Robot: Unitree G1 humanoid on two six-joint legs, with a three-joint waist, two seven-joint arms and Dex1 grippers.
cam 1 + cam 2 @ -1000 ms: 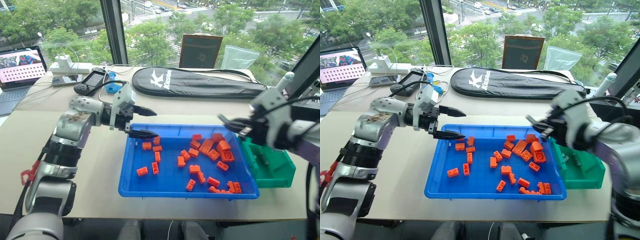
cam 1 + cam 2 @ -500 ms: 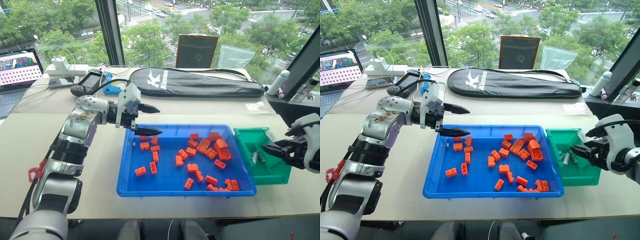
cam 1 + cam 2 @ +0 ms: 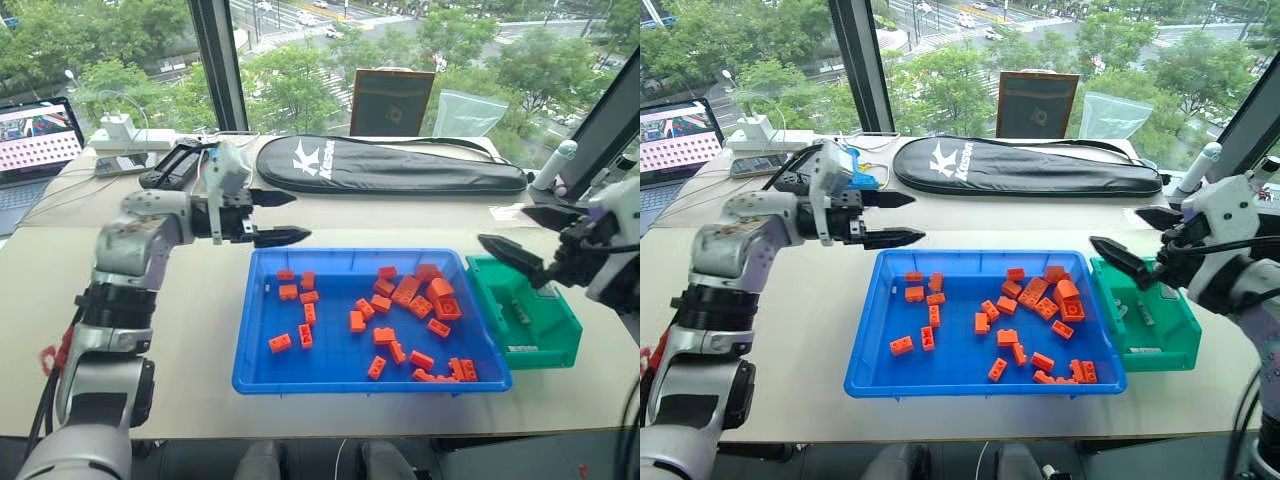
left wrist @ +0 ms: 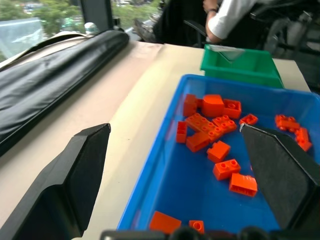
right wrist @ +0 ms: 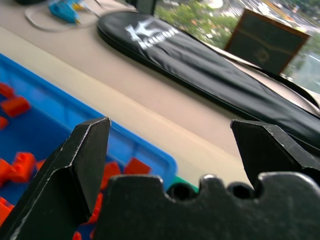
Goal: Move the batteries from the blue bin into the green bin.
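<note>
above the green bin (image 3: pixel 1145 318)'s left edge i hold the right tool (image 3: pixel 1138 244) wide and empty; small grey batteries (image 3: pixel 1140 312) lie dimly inside. left tool (image 3: pixel 270 217) gapes beyond the glossy blue bin (image 3: pixel 262 340) of knobbly orange bricks (image 3: pixel 400 295).

Both head views look forward and down from above the bench (image 3: pixel 200 330), facing the windows, and share nearly the same scene, shifted slightly sideways. The left wrist view sits low and close, looking between its open jaws along the blue bin (image 4: pixel 165 195) toward the green bin (image 4: pixel 240 67) beyond them. The right wrist view looks between its open jaws across the blue bin's corner to the black racket case (image 5: pixel 210 65) beyond.
</note>
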